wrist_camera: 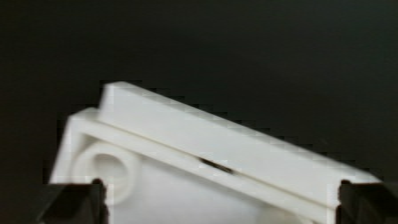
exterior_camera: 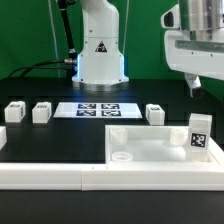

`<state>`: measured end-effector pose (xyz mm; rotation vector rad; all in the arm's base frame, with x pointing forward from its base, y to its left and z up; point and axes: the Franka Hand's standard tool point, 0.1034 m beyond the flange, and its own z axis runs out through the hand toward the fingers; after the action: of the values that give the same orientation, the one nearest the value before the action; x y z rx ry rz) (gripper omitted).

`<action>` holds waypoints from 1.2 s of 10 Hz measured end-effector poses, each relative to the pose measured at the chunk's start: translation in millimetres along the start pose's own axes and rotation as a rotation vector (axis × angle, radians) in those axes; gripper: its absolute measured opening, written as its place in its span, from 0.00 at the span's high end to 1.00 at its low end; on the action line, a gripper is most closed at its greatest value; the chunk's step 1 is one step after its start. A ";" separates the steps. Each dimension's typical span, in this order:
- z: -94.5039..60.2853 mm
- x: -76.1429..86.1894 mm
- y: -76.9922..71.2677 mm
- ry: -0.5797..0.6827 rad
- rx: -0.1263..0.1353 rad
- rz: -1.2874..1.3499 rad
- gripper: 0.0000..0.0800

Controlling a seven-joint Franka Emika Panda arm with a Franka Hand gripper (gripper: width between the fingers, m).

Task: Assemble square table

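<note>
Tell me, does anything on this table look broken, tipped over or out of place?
Nothing stands out. The square slab lies flat and looks whole, three loose legs sit in a row either side of the marker board, and a fourth leg stands upright in a corner of the slab on the exterior view's right.

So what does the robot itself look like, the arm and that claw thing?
The arm is glossy white and rounded, with a dark triangular sticker on its base and a blue light glowing low on it. Dark cables run beside it. The gripper has a boxy white-grey body and two dark fingers.
</note>
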<state>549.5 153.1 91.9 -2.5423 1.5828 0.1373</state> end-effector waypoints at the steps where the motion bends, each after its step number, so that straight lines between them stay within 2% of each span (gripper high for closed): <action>1: 3.6 -0.3 17.2 0.010 -0.002 -0.105 0.19; 3: 16.8 1.4 54.5 0.034 -0.022 -0.312 0.19; 4: 21.1 1.0 61.4 0.040 -0.038 -0.404 0.19; 10: 21.7 4.0 61.1 0.042 -0.047 -0.810 0.19; 11: 27.8 1.9 68.6 0.063 -0.046 -0.909 0.19; 12: 34.4 -8.4 83.4 0.049 -0.078 -1.004 0.19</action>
<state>470.8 130.1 53.2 -3.0556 0.1668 0.0164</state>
